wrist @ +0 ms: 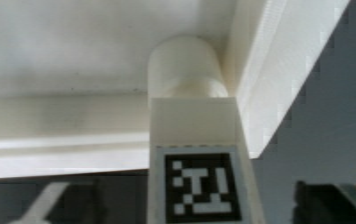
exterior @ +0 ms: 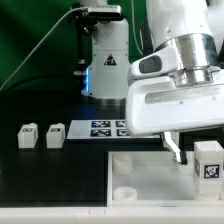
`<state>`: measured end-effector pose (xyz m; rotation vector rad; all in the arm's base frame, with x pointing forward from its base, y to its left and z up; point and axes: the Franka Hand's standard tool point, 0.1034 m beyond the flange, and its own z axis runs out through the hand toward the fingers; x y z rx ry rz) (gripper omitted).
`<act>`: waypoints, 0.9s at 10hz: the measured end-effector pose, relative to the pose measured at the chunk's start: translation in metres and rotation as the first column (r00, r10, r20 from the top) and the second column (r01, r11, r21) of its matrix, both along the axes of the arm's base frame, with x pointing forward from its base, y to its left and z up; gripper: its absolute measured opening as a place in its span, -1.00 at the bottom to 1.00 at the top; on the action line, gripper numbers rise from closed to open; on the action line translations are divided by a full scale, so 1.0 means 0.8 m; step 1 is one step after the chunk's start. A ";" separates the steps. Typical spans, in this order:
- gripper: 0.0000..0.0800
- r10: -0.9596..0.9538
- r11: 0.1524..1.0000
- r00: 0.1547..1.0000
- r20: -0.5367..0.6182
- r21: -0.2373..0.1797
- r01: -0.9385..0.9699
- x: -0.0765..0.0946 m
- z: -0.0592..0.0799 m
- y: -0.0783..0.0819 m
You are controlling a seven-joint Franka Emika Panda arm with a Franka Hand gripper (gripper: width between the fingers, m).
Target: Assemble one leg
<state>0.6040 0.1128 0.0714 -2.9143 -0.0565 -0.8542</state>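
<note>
One leg (exterior: 207,160), a white blocky peg with a square tag, stands at the exterior view's right, at the white tray-like piece (exterior: 140,172). In the wrist view the leg (wrist: 200,150) runs up the middle, and its rounded end (wrist: 189,65) stands at a round corner socket of the tray-like piece (wrist: 86,50). My gripper (wrist: 196,208) straddles the leg with its jaws open. The dark fingers (wrist: 50,205) stand clear of the leg on both sides. In the exterior view one finger (exterior: 176,148) shows beside the leg; the other is hidden.
Two more legs (exterior: 27,135) (exterior: 55,134) stand on the black table at the exterior view's left. The marker board (exterior: 100,128) lies behind the tray-like piece. A white robot arm's base rises at the back.
</note>
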 end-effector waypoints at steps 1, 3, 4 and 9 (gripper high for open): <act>0.54 0.000 1.000 1.000 0.000 0.000 0.000 0.000 0.000 0.000; 0.62 0.000 1.000 1.000 -0.001 0.000 0.000 0.000 0.000 0.000; 0.62 0.000 1.000 1.000 -0.001 0.000 0.000 0.000 0.000 0.000; 0.62 0.010 1.000 0.996 -0.091 0.013 -0.009 0.004 0.008 0.001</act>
